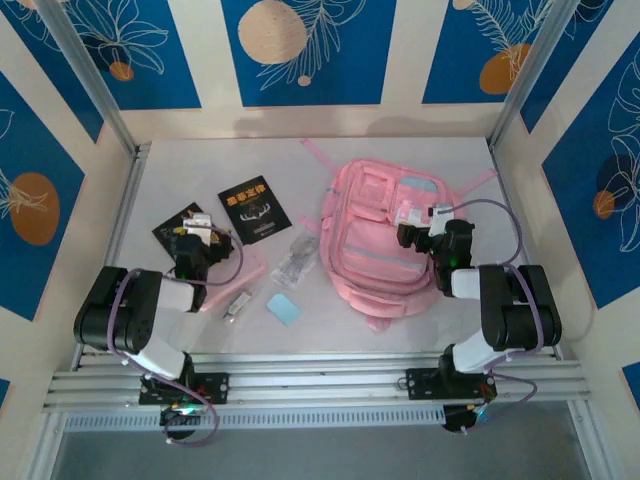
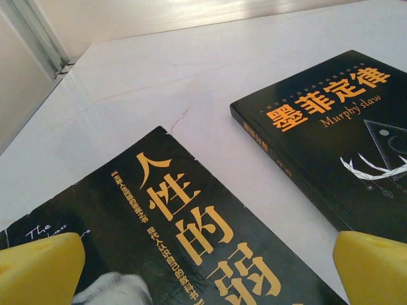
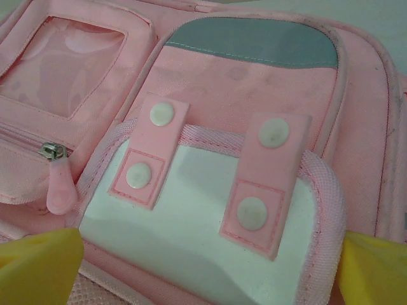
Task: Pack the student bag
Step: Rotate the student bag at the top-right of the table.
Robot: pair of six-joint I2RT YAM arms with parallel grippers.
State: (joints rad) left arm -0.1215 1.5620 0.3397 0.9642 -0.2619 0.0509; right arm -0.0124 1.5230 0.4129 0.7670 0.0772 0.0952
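Overhead, a large soft pink fabric backpack [image 1: 370, 250] lies right of centre. The right claw [image 3: 203, 267] hangs released over its snap-tabbed pocket [image 3: 203, 216]. The left claw [image 2: 203, 267] (also released) faces a black paperback [image 2: 343, 146], upper right, reading "Murphy's law".

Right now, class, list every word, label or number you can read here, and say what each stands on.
"墨菲定律": orange title on the far black book.
"Murphy's law": below it, same cover.
"人性的弱": orange title on the near black book, cut off by the frame.
"The": white, same cover; the rest is blurred.
Small vertical print beside that title: too small to read.
The student bag: no text.
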